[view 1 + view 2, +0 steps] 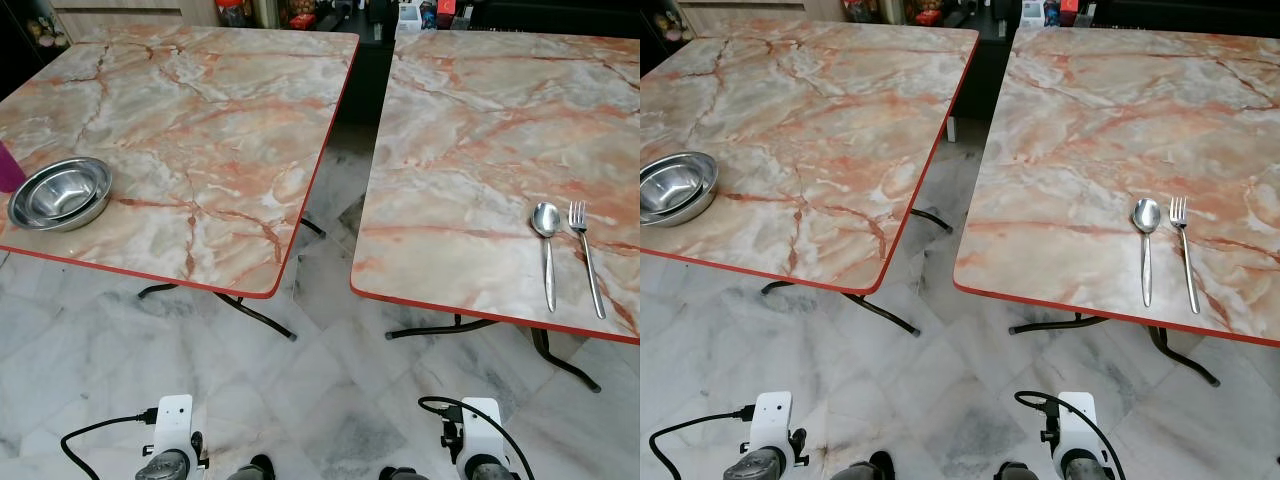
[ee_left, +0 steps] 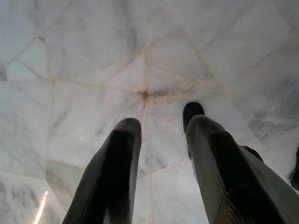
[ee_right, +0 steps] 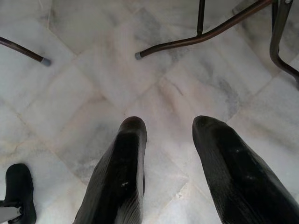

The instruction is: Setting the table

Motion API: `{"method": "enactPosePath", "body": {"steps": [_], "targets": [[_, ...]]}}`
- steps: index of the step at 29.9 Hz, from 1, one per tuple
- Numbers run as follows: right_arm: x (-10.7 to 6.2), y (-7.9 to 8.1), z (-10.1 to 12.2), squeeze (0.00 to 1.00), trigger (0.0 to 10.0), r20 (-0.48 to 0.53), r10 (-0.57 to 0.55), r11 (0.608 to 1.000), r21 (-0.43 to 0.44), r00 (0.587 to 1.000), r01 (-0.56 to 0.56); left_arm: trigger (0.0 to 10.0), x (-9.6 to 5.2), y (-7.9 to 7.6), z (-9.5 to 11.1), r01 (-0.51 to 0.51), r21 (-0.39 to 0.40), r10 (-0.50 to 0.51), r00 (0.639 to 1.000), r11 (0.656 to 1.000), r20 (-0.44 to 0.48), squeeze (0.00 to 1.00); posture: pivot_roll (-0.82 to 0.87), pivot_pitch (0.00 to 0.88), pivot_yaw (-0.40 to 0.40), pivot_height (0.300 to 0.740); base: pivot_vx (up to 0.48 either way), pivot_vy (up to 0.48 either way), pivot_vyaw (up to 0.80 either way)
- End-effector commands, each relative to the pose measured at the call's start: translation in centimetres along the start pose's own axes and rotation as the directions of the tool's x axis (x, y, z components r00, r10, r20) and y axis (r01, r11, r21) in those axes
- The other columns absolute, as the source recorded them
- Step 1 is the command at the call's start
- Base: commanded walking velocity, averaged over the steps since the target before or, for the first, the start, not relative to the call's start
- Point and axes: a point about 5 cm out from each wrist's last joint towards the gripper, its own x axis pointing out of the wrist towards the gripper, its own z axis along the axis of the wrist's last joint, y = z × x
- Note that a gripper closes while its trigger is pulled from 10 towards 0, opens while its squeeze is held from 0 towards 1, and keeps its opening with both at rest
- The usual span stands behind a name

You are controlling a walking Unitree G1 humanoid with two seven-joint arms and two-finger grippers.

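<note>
A steel spoon [image 1: 545, 228] and a fork [image 1: 585, 250] lie side by side near the front edge of the right marble-pattern table [image 1: 480, 150]. Stacked steel bowls [image 1: 60, 193] sit at the front left of the left table [image 1: 190, 130]. Both arms hang low at my sides. My left gripper [image 2: 159, 128] is open, pointing down at the white floor tiles with nothing between its fingers. My right gripper [image 3: 169, 127] is open too, above the floor near the table's legs [image 3: 201, 37].
A gap of marble floor [image 1: 330, 290] runs between the two tables, with their dark folding legs [image 1: 255, 312] reaching into it. A purple object [image 1: 8, 168] stands at the left table's edge beside the bowls. Cluttered shelves [image 1: 300, 15] line the far side.
</note>
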Motion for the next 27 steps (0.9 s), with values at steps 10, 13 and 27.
{"method": "enactPosePath", "body": {"steps": [10, 13, 27], "targets": [[-0.3, 0.3, 0.5, 0.0, 10.0, 0.101, 0.014, 1.0, 0.021, 0.995, -0.016, 10.0, -0.1, 0.8, -0.4, -0.022, -0.01, 0.022, 1.0, 1.0, -0.011, 0.0, -0.06, 0.189, 0.077, 0.74, 0.0, 0.0, 0.0], [-0.3, 0.3, 0.7, 0.0, 10.0, 0.118, 0.019, 1.0, 0.02, 0.993, -0.022, 10.0, -0.1, 0.8, -0.3, -0.022, -0.01, 0.022, 1.0, 1.0, -0.011, 0.0, -0.06, 0.192, 0.077, 0.74, 0.0, 0.0, 0.0], [-0.4, 0.3, 1.3, 0.0, 10.0, 0.185, 0.023, 0.999, 0.034, 0.982, -0.03, 10.0, 0.0, 0.8, -0.2, -0.026, -0.014, 0.026, 1.0, 1.0, -0.005, 0.0, -0.06, 0.197, 0.078, 0.74, 0.0, 0.0, 0.0]]}}
